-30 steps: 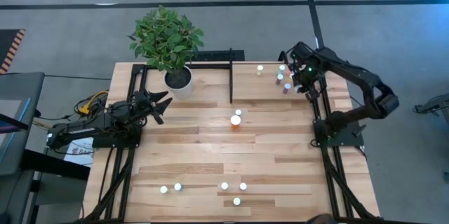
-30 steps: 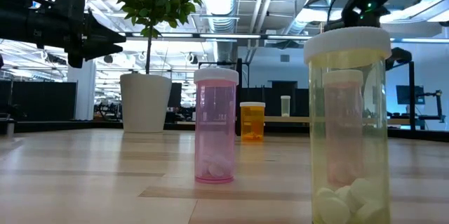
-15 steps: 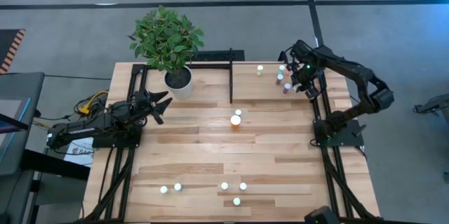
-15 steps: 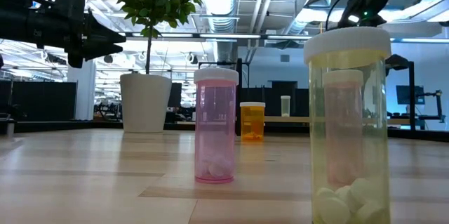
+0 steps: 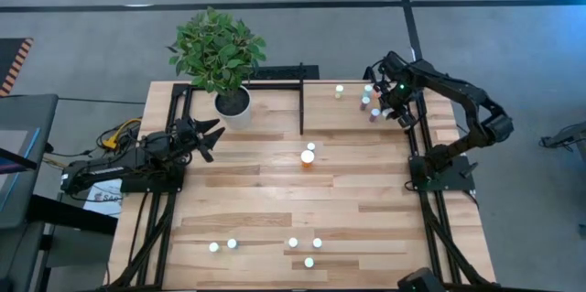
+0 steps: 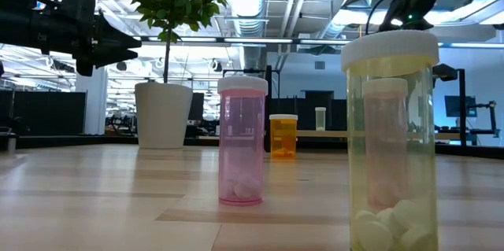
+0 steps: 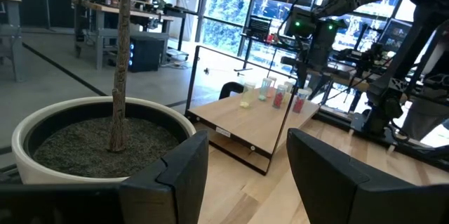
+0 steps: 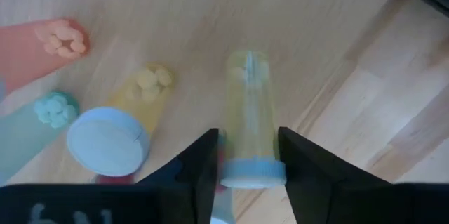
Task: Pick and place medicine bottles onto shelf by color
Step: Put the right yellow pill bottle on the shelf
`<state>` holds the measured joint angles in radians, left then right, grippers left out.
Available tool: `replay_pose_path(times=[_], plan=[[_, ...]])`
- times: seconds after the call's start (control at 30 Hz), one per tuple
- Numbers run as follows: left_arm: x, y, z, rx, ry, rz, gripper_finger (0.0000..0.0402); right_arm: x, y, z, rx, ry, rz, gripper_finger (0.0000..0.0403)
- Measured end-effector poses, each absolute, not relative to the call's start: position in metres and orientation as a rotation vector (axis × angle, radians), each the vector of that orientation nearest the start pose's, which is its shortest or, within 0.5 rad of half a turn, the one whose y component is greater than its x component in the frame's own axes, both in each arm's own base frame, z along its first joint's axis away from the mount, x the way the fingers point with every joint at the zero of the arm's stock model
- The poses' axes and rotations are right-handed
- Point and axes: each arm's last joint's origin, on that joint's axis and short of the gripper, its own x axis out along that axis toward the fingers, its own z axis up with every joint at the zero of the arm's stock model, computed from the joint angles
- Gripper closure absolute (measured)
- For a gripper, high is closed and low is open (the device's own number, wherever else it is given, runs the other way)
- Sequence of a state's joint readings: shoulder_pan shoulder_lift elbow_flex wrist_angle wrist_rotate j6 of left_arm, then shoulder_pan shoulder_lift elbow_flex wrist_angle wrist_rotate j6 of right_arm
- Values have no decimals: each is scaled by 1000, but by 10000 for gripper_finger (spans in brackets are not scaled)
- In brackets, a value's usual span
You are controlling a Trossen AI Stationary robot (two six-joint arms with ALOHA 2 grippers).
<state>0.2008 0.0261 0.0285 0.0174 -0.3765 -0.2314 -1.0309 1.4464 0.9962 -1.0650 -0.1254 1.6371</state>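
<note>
The right gripper is hovering over the shelf at the far right corner of the table, fingers pointing straight down. Directly beneath it a pale yellow-green bottle is standing upright, its cap sitting in the gap between the two fingers. The fingers are flanking the cap with a sliver of space on each side, so the bottle appears to be resting on its own base; this looks like the release at the end of a placement.

To finish well, the jaws should be spreading evenly (a lopsided release would nudge the cap sideways), and the wrist should be lifting straight up until the fingertips are above the cap. Sideways travel is risky: just beside the fingers a white-capped yellow bottle is standing, with an orange and a teal one a little farther off on the same side.

The left gripper is waiting near the plant pot, fingers parted and empty. Well away from both, more bottles are standing mid-table, including the larger orange one, and a row along the near edge.
</note>
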Motion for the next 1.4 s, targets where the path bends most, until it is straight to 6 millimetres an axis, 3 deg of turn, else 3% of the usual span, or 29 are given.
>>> replay_pose_path(times=[0.27, 0.7, 0.83, 1.07, 1.23, 1.4], plan=[[92, 29, 173, -227, -87, 572, 220, 122, -206, 217, -2619, -591, 2253, 207], [92, 29, 173, -227, -87, 572, 220, 119, -197, 222, -2580, -639, 2248, 211], [92, 30, 173, -227, -87, 573, 220, 114, -184, 238, -2585, -564, 2280, 214], [92, 29, 173, -227, -87, 572, 220, 111, -144, 260, -2535, -436, 2474, 223], [92, 29, 173, -227, -87, 572, 220, 116, -133, 247, -2547, -222, 2484, 225], [92, 29, 173, -227, -87, 572, 220, 118, -131, 230, -2540, -235, 2451, 239]])
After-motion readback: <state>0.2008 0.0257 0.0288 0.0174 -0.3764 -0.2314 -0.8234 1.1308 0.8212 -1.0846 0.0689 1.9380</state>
